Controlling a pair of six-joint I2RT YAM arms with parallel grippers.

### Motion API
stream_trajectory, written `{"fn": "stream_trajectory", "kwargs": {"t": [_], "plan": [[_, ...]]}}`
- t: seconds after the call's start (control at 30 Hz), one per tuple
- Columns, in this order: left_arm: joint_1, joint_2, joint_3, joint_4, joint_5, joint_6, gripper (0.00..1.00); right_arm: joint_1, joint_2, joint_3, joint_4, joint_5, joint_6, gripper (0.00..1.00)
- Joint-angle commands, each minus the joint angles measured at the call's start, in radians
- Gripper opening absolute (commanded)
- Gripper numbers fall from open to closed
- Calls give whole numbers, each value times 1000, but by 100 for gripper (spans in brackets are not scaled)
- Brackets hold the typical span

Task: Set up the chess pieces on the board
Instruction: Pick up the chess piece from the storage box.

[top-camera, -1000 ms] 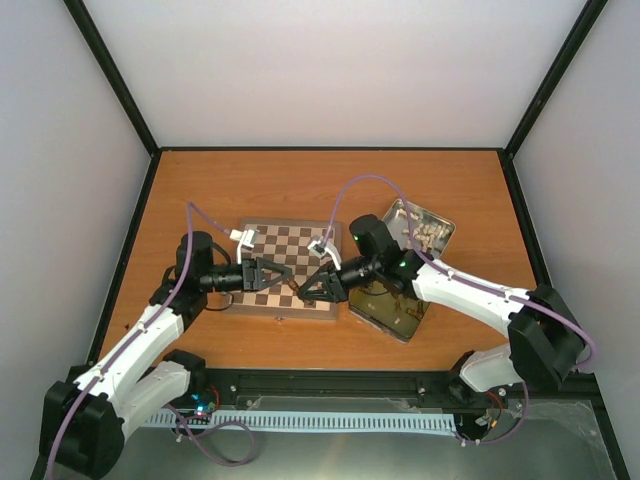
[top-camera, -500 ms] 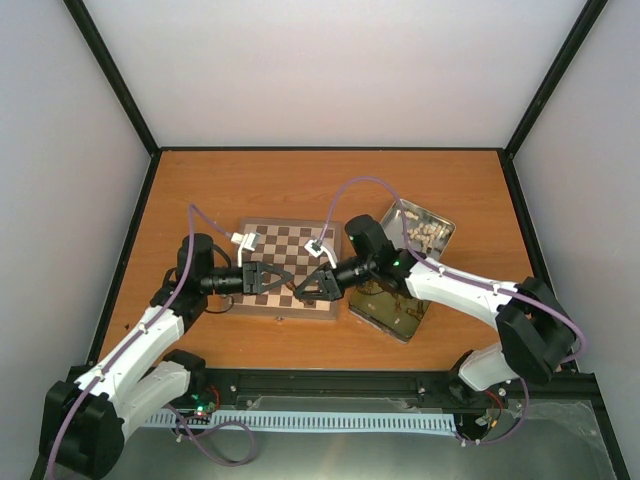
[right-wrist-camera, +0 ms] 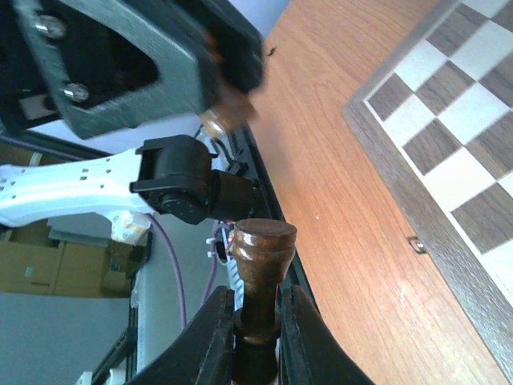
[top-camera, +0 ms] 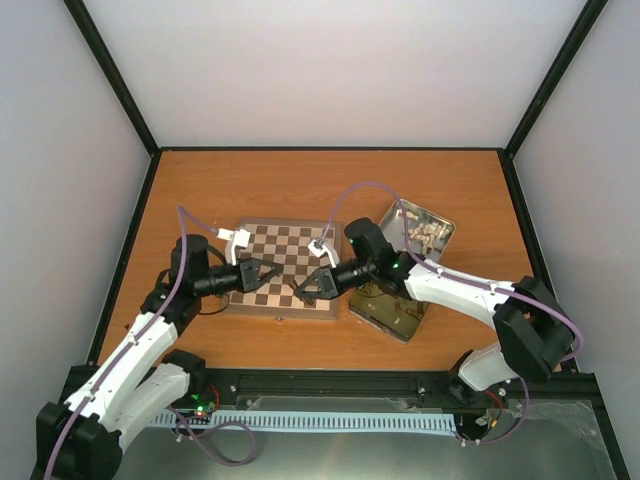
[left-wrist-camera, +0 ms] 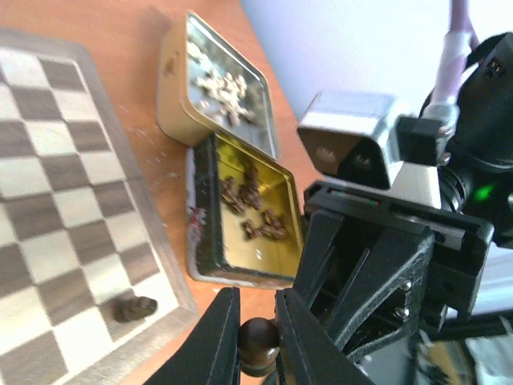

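Note:
The board (top-camera: 285,262) lies mid-table, and its checks show in the left wrist view (left-wrist-camera: 56,208) and the right wrist view (right-wrist-camera: 457,136). My left gripper (top-camera: 270,272) (left-wrist-camera: 256,321) is shut on a dark brown chess piece (left-wrist-camera: 258,345) over the board's near edge. My right gripper (top-camera: 300,289) (right-wrist-camera: 256,309) is shut on another dark brown chess piece (right-wrist-camera: 262,257), held close to and facing the left gripper. One dark piece (left-wrist-camera: 135,307) stands upright on the square next to a corner of the board.
An open gold-lined tin (top-camera: 392,300) (left-wrist-camera: 248,212) right of the board holds several dark pieces. Its other half (top-camera: 420,228) (left-wrist-camera: 220,84) holds cream pieces. A metal clasp (right-wrist-camera: 414,245) sits on the board's near edge. Dark frame rails border the table.
My left arm has drawn back to the left, moving its gripper toward the board's left side. My right gripper has stayed in much the same place over the board's right side.

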State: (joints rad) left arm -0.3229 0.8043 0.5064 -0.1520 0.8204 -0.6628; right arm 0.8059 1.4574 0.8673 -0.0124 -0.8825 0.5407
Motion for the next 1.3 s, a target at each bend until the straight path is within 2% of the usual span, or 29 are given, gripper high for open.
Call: {"fn": "stream_trajectory", "kwargs": {"t": [0.0, 0.17, 0.33, 0.67, 0.87, 1.03, 1.27], "plan": [[-6, -58, 76, -141, -222, 175, 1, 9, 3, -12, -9, 67, 117, 14], [-7, -63, 73, -190, -398, 179, 1, 6, 30, 22, -117, 173, 190, 13], [-10, 35, 64, -217, -514, 129, 1, 7, 36, 30, -148, 244, 243, 13], [-198, 216, 28, -178, -807, 67, 1, 7, -8, 31, -186, 327, 308, 16], [-205, 177, -49, -95, -788, 67, 1, 6, -61, 28, -239, 429, 330, 15], [-209, 154, -105, -13, -775, 40, 1, 6, -69, 30, -246, 442, 340, 15], [-212, 157, -126, -44, -772, 13, 1, 5, -64, 34, -241, 436, 348, 15]]}}
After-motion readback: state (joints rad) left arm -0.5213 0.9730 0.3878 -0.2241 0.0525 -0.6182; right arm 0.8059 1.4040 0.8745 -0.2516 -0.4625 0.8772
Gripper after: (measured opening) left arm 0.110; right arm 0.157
